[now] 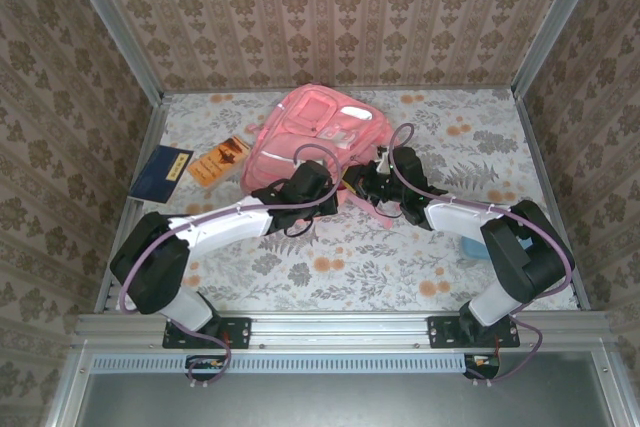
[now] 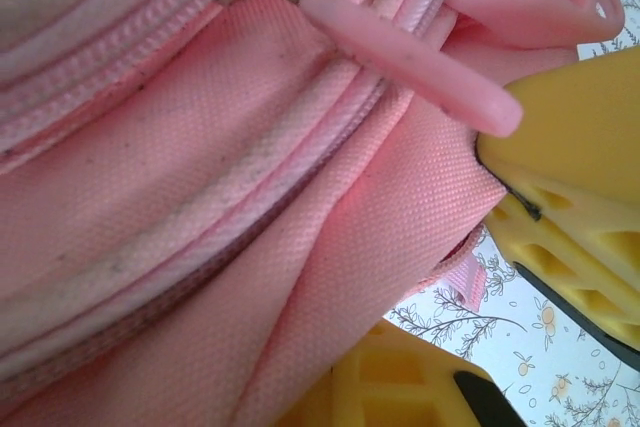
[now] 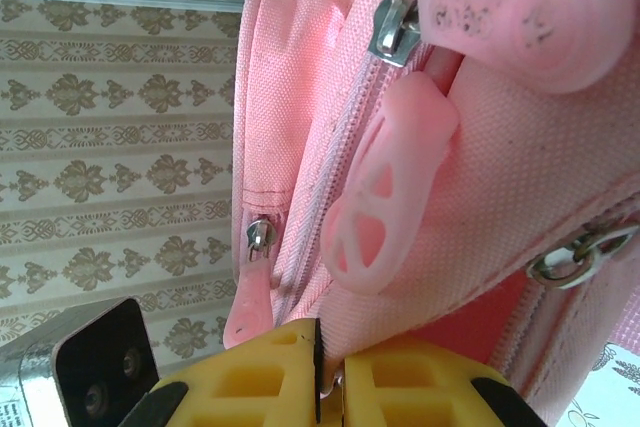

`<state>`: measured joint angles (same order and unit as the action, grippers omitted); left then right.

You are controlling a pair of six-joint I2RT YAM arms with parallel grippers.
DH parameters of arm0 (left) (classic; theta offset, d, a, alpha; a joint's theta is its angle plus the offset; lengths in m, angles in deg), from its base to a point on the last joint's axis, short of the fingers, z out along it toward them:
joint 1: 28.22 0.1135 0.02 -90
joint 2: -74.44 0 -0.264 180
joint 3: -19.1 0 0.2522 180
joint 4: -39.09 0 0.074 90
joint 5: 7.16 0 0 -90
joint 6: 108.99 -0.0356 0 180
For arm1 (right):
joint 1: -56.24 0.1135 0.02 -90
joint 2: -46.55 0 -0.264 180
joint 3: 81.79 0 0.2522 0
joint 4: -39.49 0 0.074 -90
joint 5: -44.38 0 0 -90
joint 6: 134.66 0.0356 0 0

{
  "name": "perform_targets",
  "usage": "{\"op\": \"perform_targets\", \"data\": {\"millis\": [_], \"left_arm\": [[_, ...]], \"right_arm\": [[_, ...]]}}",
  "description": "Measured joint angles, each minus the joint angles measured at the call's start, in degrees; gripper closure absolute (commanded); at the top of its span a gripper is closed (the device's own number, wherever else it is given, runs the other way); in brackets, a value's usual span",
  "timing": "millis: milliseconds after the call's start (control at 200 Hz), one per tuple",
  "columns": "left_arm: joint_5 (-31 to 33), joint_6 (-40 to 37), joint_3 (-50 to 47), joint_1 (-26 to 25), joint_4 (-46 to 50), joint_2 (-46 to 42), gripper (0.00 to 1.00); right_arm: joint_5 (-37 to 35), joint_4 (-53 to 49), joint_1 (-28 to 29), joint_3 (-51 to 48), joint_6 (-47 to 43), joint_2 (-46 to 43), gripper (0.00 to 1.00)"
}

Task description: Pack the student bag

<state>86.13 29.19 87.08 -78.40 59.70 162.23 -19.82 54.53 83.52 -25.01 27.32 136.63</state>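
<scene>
The student bag [image 1: 315, 132], a salmon-pink backpack, lies at the back middle of the table. Both arms reach to its near edge. My left gripper [image 1: 322, 190] is shut on a fold of the bag's fabric [image 2: 330, 277], which passes between its yellow fingers [image 2: 570, 197]. A long pink zip pull [image 2: 400, 52] lies just above them. My right gripper [image 1: 366, 183] is slightly open, its yellow fingers [image 3: 270, 377] nearly touching at the bag's seam edge [image 3: 380, 297] below a looped pink zip pull [image 3: 385, 197].
A dark blue book [image 1: 160, 172] and an orange book [image 1: 220, 159] lie left of the bag. A pale blue thing [image 1: 474, 247] peeks out under the right arm. Patterned walls [image 1: 330, 7] and metal rails close the table on three sides.
</scene>
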Motion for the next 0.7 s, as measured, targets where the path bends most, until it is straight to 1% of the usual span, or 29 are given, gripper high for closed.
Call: {"op": "perform_targets", "data": {"millis": [265,385,480,525,565,585,595,610,660,700], "left_arm": [[1.31,-2.03,-2.67,-0.02,4.11,-5.64,1.0],[2.82,-2.97,-5.95,0.55,6.38,-9.38,1.0],[3.58,-3.65,-9.16,2.56,8.35,-12.74,1.0],[3.48,-4.33,-10.03,3.56,9.03,-13.9,1.0],[3.17,-4.96,-10.49,4.33,9.25,-14.75,1.0],[2.64,-5.51,-10.56,4.61,9.14,-15.04,1.0],[2.51,-5.7,-10.58,4.68,9.07,-15.17,1.0],[2.38,-6.03,-10.58,4.83,8.96,-15.23,1.0],[1.29,-7.21,-10.58,4.96,8.44,-15.32,1.0],[0.37,-8.11,-10.58,4.98,7.85,-15.17,1.0]], "right_arm": [[-4.0,-6.23,-0.09,-0.02,-3.3,-3.37,0.94],[-5.49,-8.9,-1.16,-0.02,-4.42,-3.91,0.95],[-6.56,-10.88,-2.64,-0.04,-4.66,-3.91,0.93],[-6.84,-11.39,-3.26,-0.04,-4.74,-3.91,0.89],[-7.1,-11.61,-3.65,-0.07,-4.94,-3.91,0.81],[-7.13,-11.74,-3.82,-0.07,-4.92,-3.91,0.76],[-7.19,-11.74,-3.82,-0.07,-5.27,-3.91,0.72],[-7.32,-11.76,-3.87,-0.07,-5.07,-3.91,0.69],[-7.43,-12.13,-4.2,-0.07,-5.44,-4.15,0.54],[-7.45,-12.66,-4.28,-0.17,-5.7,-4.63,0.47]]}}
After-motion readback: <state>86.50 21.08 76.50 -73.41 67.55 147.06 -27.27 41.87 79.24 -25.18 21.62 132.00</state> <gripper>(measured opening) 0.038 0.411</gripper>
